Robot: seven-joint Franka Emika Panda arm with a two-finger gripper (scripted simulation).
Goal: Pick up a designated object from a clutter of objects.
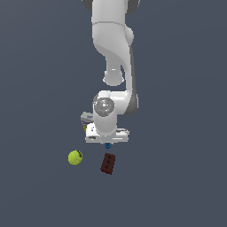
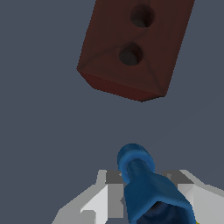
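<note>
One target only: blue peg (image 2: 146, 188) sitting between gripper (image 2: 148, 194) fingers, just short of dark red brick (image 2: 133, 46). Looking clamped on the peg, grasp step closing out. Next: lifting straight up, staying clear of brick and tennis ball (image 1: 75, 157).

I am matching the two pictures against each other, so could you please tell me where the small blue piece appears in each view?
Exterior view: the blue piece is only a speck showing under the arm's claw, just above the dark red brick.
Wrist view: the blue piece fills the lower middle, between the claw's fingers.
Shared landmark: the dark red brick, with its two holes.
</note>
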